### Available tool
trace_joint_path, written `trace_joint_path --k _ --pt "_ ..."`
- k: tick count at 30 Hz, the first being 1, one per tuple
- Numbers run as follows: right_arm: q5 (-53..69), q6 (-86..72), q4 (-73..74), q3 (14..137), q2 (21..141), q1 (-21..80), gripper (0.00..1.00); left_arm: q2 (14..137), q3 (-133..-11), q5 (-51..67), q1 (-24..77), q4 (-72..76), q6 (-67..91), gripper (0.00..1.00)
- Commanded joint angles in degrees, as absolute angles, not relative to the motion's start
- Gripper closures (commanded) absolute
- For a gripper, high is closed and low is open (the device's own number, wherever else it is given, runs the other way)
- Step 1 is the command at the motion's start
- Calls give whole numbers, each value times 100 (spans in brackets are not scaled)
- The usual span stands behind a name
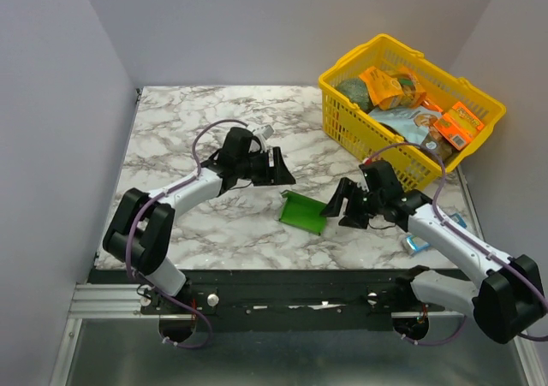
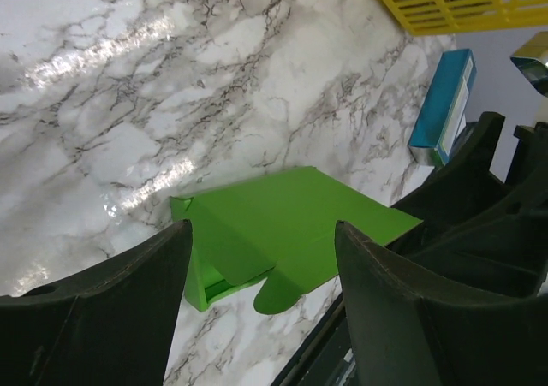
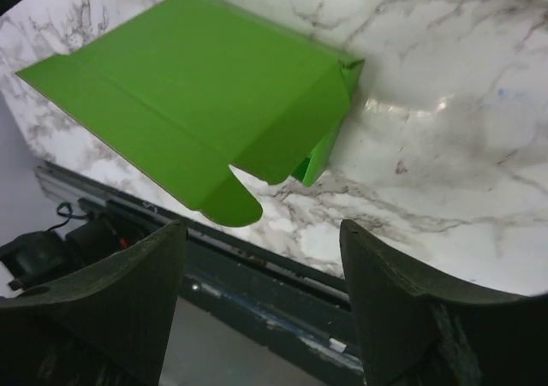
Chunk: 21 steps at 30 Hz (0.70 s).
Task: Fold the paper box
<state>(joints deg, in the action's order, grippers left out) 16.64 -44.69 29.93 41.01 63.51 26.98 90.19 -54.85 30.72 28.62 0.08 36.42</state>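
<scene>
The paper box (image 1: 304, 212) lay on the marble table (image 1: 188, 121), a little toward the near edge and roughly midway between the two arms. It was bright green thin card, only partly formed. In the right wrist view the paper box (image 3: 197, 103) showed a broad flat panel crossed by creases, a folded-up corner at one end, and a rounded tab (image 3: 236, 206) jutting from its near edge. The left wrist view showed the same box (image 2: 282, 223) resting flat on the marble, with one end raised into a shallow pocket.

The left gripper (image 1: 272, 176) hovered just beyond the box on its far left side. Its jaws were spread wide and held nothing; its dark fingers (image 2: 103, 309) framed the box from above without touching it. The right gripper (image 1: 346, 206) stood just beside the box's right edge, also spread wide and empty. Its fingers (image 3: 394, 300) were seen short of the card, and whether a fingertip brushed the edge could not be told.

Farther out, a yellow plastic basket (image 1: 360, 129) sat at the far right corner of the table, filled with snack packs, several of them orange (image 1: 381, 85). A blue-and-white pack (image 1: 417, 244) lay on the marble near the right arm, well apart from the box, and it also appeared in the left wrist view (image 2: 445, 103).
</scene>
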Motion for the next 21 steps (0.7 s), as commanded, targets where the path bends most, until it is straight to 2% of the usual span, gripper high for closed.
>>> trace_joint_path --k 1,7,13,21 --pt "2162 -5562 2005 3675 6047 2681 23 9237 -5642 3542 2971 -448 3375 26" --pt "2004 -5406 2152 3779 5617 2672 27 9299 -5678 3603 3050 -483 3357 30" --pt "2109 -5229 2435 3771 5730 2304 20 9299 -5687 3586 3059 -483 3357 30" --pt "2417 -5177 1943 3858 5950 1652 20 9369 -5704 3621 3102 -527 3322 30"
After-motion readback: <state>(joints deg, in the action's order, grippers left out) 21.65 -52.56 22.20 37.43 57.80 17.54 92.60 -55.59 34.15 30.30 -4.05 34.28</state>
